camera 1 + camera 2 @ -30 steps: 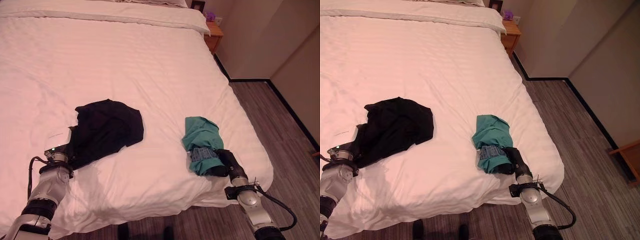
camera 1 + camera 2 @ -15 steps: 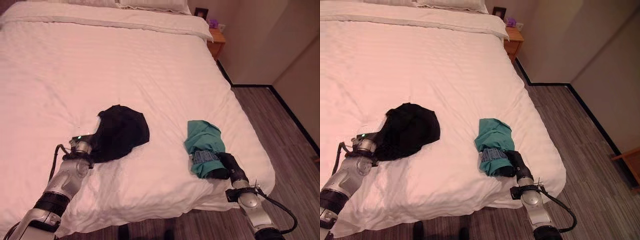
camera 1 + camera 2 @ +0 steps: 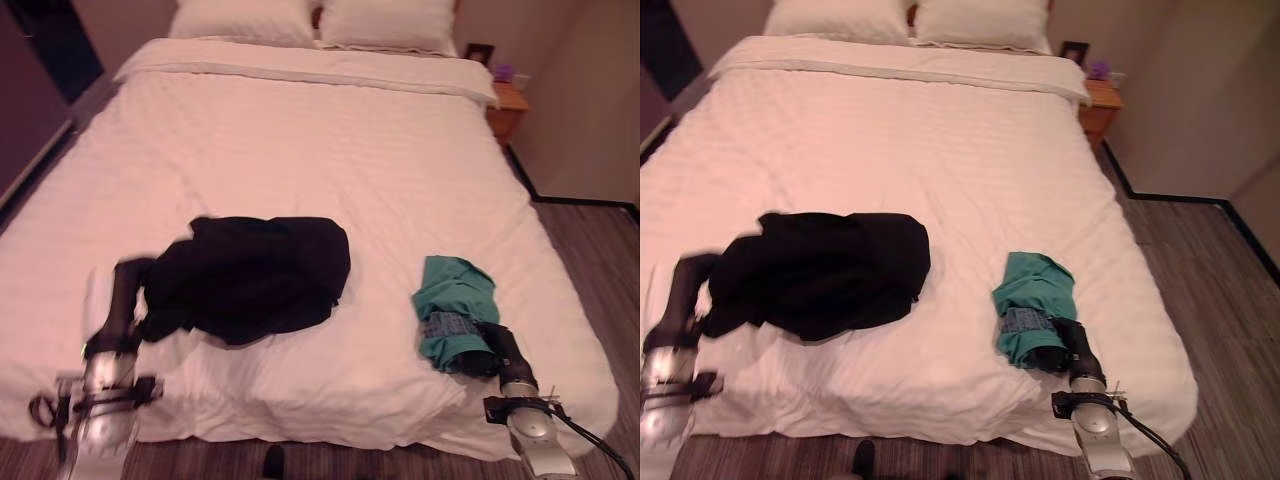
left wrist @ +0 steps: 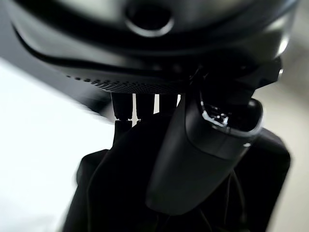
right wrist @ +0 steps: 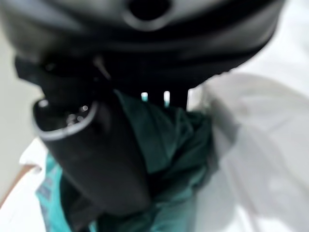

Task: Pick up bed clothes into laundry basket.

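The left hand [image 3: 128, 290] clutched the black garment [image 3: 255, 272], fingers curled into its left end, lifted above the bed [image 3: 330, 140]. Over right, the right hand [image 3: 1072, 350] was clamped on the bunched teal garment [image 3: 1032, 300] near the bed's front edge.

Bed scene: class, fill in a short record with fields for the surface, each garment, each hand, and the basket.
surface: white bed, two pillows at its head
black garment: spread on the bed, toward the robot's left
teal garment: bunched near the bed's right edge
left hand: thumb and fingers closed on the black garment's end
right hand: closed on the teal garment
basket: cannot tell where it is
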Robot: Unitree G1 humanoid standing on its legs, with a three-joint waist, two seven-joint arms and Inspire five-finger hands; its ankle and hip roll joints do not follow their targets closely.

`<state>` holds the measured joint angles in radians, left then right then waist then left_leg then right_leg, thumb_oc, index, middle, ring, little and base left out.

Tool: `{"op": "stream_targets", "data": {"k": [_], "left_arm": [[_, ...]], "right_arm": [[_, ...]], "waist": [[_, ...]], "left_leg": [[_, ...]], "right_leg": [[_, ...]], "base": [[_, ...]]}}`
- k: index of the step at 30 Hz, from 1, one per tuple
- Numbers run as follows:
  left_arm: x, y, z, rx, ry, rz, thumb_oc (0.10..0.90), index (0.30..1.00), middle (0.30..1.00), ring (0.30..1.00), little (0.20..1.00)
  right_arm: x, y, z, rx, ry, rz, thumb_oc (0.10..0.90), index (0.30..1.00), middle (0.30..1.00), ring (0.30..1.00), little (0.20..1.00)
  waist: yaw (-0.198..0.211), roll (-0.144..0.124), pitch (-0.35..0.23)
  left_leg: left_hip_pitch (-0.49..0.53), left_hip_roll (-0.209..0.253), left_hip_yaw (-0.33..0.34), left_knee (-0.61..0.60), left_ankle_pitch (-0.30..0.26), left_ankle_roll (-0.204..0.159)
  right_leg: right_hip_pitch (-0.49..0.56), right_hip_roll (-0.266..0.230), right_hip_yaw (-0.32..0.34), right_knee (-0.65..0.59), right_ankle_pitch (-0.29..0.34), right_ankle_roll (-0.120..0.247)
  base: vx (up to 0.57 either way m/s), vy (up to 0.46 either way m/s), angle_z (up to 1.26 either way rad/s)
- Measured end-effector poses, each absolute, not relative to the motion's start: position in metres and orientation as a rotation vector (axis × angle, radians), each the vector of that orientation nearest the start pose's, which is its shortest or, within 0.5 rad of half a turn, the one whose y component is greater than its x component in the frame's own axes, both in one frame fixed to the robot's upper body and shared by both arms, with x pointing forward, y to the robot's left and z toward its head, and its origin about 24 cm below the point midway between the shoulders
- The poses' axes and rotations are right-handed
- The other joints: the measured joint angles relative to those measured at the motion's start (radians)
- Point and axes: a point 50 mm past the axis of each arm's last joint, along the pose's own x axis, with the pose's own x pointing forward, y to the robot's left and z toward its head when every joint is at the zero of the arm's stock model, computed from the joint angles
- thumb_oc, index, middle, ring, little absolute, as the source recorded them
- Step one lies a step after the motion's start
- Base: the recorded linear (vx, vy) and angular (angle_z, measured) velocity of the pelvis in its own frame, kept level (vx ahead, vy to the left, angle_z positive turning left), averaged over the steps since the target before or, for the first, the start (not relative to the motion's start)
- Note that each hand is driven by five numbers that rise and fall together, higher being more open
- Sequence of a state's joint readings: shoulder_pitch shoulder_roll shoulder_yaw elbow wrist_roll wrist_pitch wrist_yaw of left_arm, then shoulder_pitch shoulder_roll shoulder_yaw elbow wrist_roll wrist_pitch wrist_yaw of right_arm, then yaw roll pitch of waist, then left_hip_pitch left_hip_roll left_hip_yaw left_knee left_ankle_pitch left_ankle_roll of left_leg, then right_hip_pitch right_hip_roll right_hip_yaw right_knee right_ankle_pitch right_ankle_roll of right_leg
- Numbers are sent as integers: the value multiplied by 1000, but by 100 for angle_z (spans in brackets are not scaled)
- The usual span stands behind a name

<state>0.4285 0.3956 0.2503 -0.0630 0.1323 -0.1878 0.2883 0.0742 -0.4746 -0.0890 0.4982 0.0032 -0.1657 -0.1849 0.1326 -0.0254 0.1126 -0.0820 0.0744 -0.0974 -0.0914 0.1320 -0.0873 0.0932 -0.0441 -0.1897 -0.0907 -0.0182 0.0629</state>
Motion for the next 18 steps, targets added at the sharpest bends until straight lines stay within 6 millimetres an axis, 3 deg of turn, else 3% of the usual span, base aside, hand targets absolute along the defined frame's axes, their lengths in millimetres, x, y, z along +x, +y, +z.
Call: {"op": "stream_targets", "data": {"k": [3, 4, 5, 6, 7, 8, 9, 10, 11, 13, 15, 16, 17, 18], "left_arm": [[133, 306, 6, 531, 232, 514, 400, 300, 300, 300, 300], [131, 311, 0, 517, 265, 523, 400, 300, 300, 300, 300], [130, 313, -5, 506, 291, 530, 400, 300, 300, 300, 300], [127, 313, -12, 485, 329, 528, 400, 300, 300, 300, 300], [127, 307, -19, 458, 348, 502, 400, 300, 300, 300, 300], [128, 303, -21, 446, 348, 492, 400, 300, 300, 300, 300], [135, 293, -24, 418, 336, 463, 400, 300, 300, 300, 300], [142, 288, -24, 395, 320, 452, 400, 300, 300, 300, 300], [149, 283, -22, 387, 297, 427, 400, 300, 300, 300, 300], [160, 280, -13, 389, 248, 408, 400, 300, 300, 300, 300], [174, 280, -2, 406, 193, 391, 400, 300, 300, 300, 300], [174, 283, 0, 418, 189, 397, 400, 300, 300, 300, 300], [176, 287, 3, 468, 192, 373, 400, 300, 300, 300, 300], [179, 285, 6, 481, 175, 362, 400, 300, 300, 300, 300]], "right_arm": [[196, -327, -15, -534, 344, -403, 400, 300, 300, 300, 300], [197, -327, -13, -539, 341, -416, 400, 300, 300, 300, 300], [199, -326, -14, -541, 345, -420, 400, 300, 300, 300, 300], [205, -325, -9, -540, 329, -427, 400, 300, 300, 300, 300], [205, -328, -4, -557, 317, -437, 400, 300, 300, 300, 300], [205, -330, -1, -560, 311, -447, 400, 300, 300, 300, 300], [199, -338, 1, -577, 315, -477, 400, 300, 300, 300, 300], [202, -342, 8, -592, 293, -489, 400, 300, 300, 300, 300], [205, -348, 15, -609, 281, -508, 400, 300, 300, 300, 300], [208, -352, 19, -627, 284, -513, 400, 300, 300, 300, 300], [209, -341, 18, -628, 258, -498, 400, 300, 300, 300, 300], [211, -330, 15, -615, 249, -470, 400, 300, 300, 300, 300], [203, -311, -1, -607, 288, -399, 400, 300, 300, 300, 300], [198, -306, -6, -606, 301, -384, 400, 300, 300, 300, 300]], "waist": [[35, 8, 16], [49, -46, 33], [51, -74, 44], [45, -95, 54], [34, -67, 60], [26, -44, 58], [0, -23, 62], [-7, 5, 65], [-29, 25, 68], [-57, 23, 69], [-75, -23, 68], [-75, -49, 67], [-112, -93, 69], [-131, -95, 75]], "left_leg": [[-44, 15, -22, -5, -29, -8], [-60, 2, -11, 21, -64, -43], [-82, -11, -22, 92, -61, -43], [-101, 0, -80, 246, -106, -90], [-65, 53, -137, 331, -155, -138], [-37, 76, -158, 339, -172, -175], [33, 126, -186, 297, -188, -185], [43, 132, -205, 304, -208, -159], [90, 134, -220, 208, -207, -153], [135, 125, -204, 120, -229, -121], [154, 69, -154, 81, -260, -65], [152, 40, -126, 96, -265, -52], [143, -20, -99, 148, -274, -8], [125, -35, -89, 186, -282, 7]], "right_leg": [[-21, 10, -57, 2, 17, -32], [-47, -28, -69, -1, 28, -50], [-59, -51, -67, -1, 34, -58], [-72, -71, -67, 2, 53, -59], [-63, -64, -66, 3, 63, -45], [-62, -58, -77, 6, 64, -38], [-71, -67, -77, 22, 73, -23], [-89, -78, -79, 56, 61, -16], [-109, -89, -78, 85, 64, 12], [-129, -117, -59, 98, 78, 48], [-173, -176, -17, 95, 124, 87], [-191, -196, 6, 97, 148, 85], [-195, -237, 5, 99, 214, 73], [-202, -248, 8, 113, 262, 82]], "base": [[-391, 92, 50], [-268, 159, 22], [-263, 207, 14], [-172, 148, 10], [-292, 295, 13], [-270, 306, 26], [-271, 308, 29], [-281, 281, 34], [-200, 188, 16], [-373, 330, -5], [-325, 260, -49], [-485, 273, -85], [-640, 357, -65], [-651, 339, -48]]}}
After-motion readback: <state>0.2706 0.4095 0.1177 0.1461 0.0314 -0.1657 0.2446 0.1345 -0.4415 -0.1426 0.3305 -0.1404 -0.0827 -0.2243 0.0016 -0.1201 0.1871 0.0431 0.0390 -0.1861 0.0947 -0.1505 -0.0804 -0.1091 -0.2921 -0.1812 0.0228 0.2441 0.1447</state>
